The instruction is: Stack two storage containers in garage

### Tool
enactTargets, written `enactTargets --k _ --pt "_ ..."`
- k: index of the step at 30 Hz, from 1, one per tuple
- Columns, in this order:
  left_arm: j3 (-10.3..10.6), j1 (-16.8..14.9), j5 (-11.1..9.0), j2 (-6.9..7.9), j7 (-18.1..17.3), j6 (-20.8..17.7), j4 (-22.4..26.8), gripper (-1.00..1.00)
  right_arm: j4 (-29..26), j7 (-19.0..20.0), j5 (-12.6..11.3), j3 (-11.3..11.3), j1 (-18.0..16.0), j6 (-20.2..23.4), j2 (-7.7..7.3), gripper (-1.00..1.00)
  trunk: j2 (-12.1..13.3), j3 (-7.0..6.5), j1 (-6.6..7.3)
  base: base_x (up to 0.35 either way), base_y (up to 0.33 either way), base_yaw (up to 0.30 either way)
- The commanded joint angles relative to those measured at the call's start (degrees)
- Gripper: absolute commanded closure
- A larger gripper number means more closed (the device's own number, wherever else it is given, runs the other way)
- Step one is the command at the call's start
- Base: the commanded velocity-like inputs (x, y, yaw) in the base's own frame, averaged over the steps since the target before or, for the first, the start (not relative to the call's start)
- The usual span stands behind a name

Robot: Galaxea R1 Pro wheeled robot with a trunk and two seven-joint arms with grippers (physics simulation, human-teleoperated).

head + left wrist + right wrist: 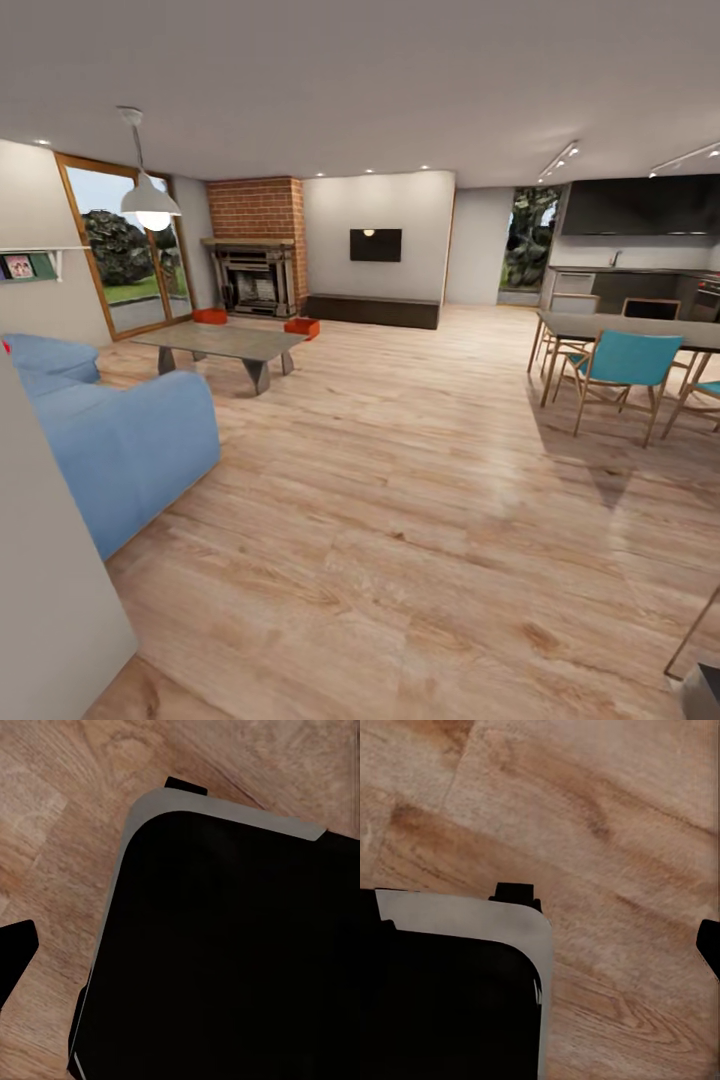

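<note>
Head view: two storage containers (210,316) (302,327) flank the fireplace (254,276); no legible writing; jaw state unclear.

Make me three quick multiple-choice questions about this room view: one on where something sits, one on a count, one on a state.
1. Where are the orange-red containers?
A. On the floor near the fireplace
B. On the sofa
C. On the dining table

2. How many orange-red containers show?
A. One
B. Two
C. Four

3. The pendant lamp is:
A. Lit
B. Dark
C. Fallen

Answers:
A, container and container sit on the wood floor by the fireplace.
B, two show.
A, the pendant lamp bulb glows.
</note>
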State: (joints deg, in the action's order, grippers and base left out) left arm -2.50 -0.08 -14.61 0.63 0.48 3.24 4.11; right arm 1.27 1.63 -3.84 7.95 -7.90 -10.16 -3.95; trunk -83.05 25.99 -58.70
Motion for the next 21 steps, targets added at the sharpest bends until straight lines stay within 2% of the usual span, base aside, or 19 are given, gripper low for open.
enactTargets --k 1,21 --pt "-0.2 0.0 -0.1 -0.01 0.0 0.1 0.0 -1.0 0.1 0.1 -0.4 0.4 -0.1 -0.3 -0.01 -1.0 0.0 0.05 -0.03 0.323 0.0 0.0" --pt "-0.2 0.0 0.0 -0.09 0.1 0.3 0.0 -1.0 0.3 -0.2 -0.5 0.4 0.0 -1.0 -0.26 -1.0 0.0 0.05 -0.03 0.323 0.0 0.0"
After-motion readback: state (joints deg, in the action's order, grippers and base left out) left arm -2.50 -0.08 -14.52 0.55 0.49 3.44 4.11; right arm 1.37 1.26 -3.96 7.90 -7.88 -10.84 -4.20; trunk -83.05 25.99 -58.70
